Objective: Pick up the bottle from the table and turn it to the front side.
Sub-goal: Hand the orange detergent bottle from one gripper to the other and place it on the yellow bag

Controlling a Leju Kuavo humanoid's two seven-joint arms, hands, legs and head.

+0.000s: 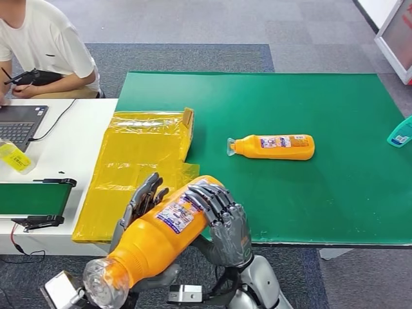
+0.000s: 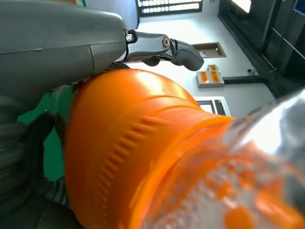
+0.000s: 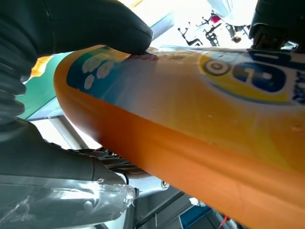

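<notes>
I have orange plastic bottle (image 1: 155, 241) lifted off green tabletop (image 1: 301, 109) — right hand (image 1: 223, 222) fingers clamped round it, left hand still open beside it, steadying for turn.

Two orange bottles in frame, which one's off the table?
The near orange bottle, gripped by the right hand with its clear cap toward the camera. The other orange bottle lies on its side on the green mat.

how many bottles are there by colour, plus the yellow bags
Orange bottles: 2, one held by the right hand, one lying on the green mat
Teal bottles: 1
Yellow bags: 1 pile
Total: 4
</notes>
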